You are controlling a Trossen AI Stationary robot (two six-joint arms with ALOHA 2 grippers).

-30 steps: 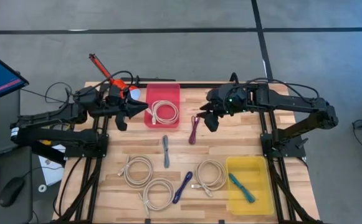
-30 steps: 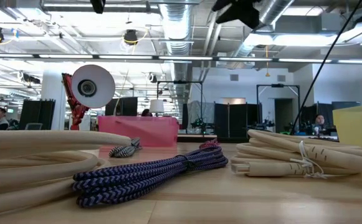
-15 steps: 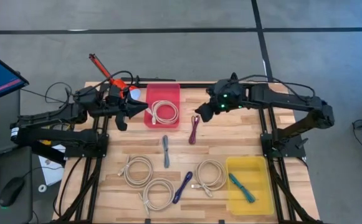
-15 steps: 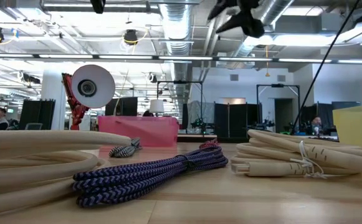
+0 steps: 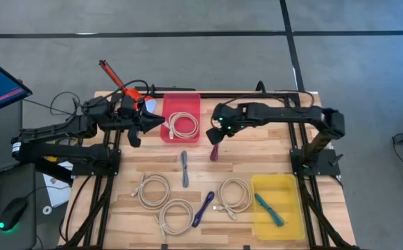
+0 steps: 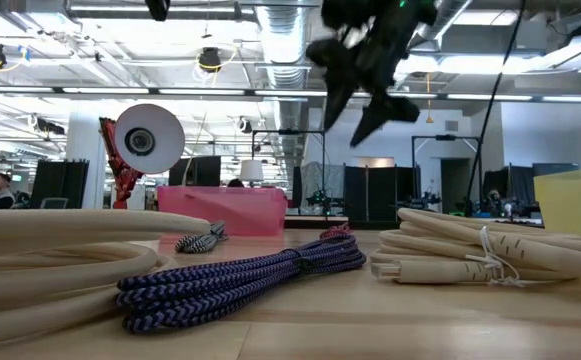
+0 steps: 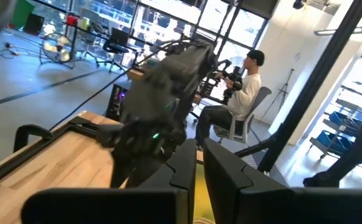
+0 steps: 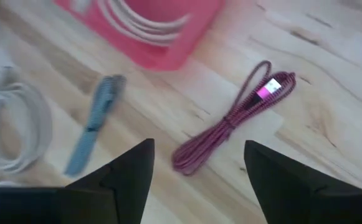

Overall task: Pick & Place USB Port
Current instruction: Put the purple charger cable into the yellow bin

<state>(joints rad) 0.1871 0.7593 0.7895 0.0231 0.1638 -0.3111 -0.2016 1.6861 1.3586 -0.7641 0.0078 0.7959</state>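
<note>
Now mid-reach: right end effector, fingers apart and empty, hovers over the maroon USB cable lying on the table beside the pink bin; next, probably lower and clamp it, w/ left end effector shut, waiting.

No text, label or number can be read anywhere

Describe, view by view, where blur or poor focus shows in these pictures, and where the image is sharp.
Right wrist view: the maroon cable is fairly sharp; the pink bin and grey cable look smeared. Low view: the right end effector is streaked overhead, and the near purple braided cable is sharp. Left wrist view: the dark arm close ahead is out of focus. High view: sharp throughout.
</note>
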